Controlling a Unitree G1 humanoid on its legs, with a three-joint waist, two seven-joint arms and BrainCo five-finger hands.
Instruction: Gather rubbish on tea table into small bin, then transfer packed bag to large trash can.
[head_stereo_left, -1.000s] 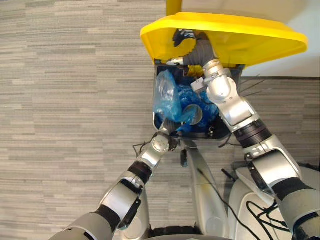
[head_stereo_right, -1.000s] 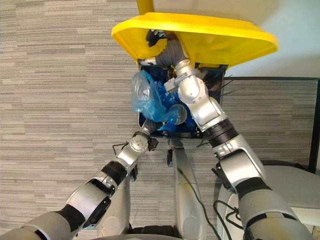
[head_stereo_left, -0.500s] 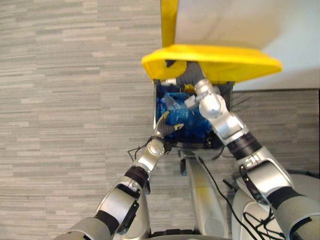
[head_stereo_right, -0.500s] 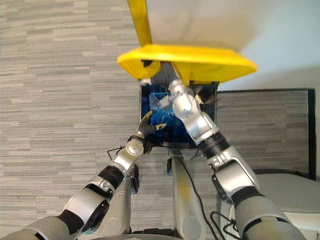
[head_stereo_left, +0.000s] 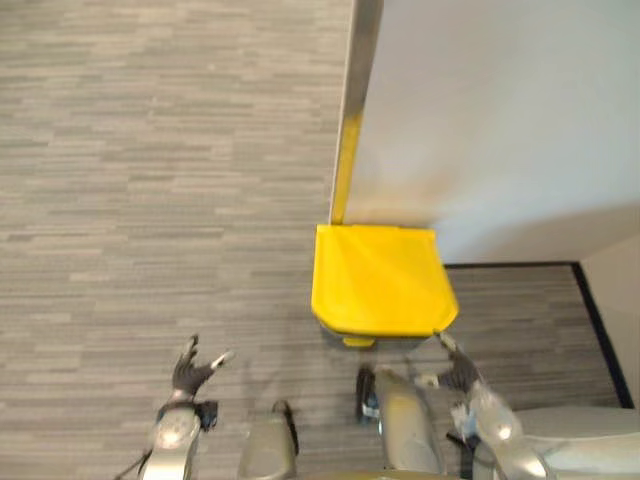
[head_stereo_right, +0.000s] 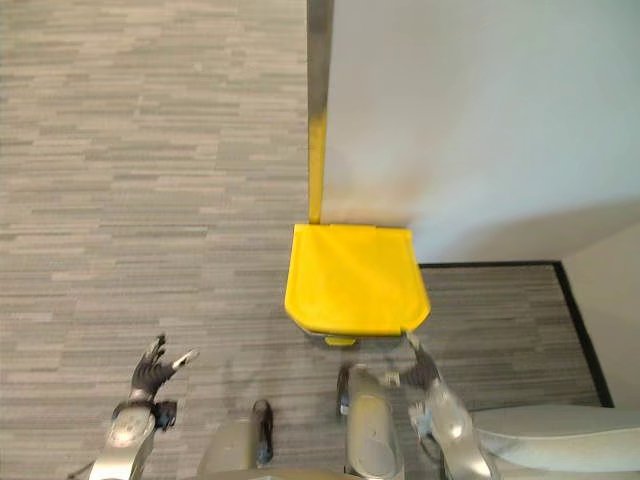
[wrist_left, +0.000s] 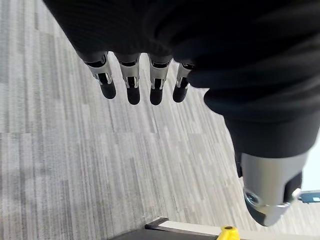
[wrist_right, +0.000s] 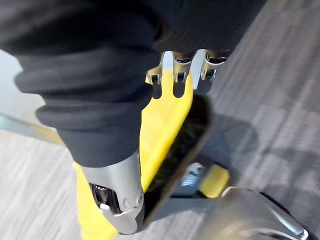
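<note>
Change: the yellow lid (head_stereo_left: 380, 280), propped up half a second ago by the right hand with the left reaching into the large trash can (wrist_right: 182, 145), is now seen lying shut. Both hands have been drawn back, and the head view itself has shifted away.
Left hand (head_stereo_left: 192, 368): held over the floor (head_stereo_left: 150, 150), well apart from the can. Its fingers are straight and spread, and nothing is held.
Right hand (head_stereo_left: 457, 372): placed just beside the can's near right corner, with its fingers relaxed and empty.
Packed bag: judged to lie inside the can, under the shut lid.
Can's look: a flat, glossy yellow top with rounded near corners, set against the pale wall (head_stereo_left: 500, 120), over a dark body.
Step in hand: the drop-off is judged finished. The retreat is best made with the right hand kept off the lid, so that the can is not nudged.
</note>
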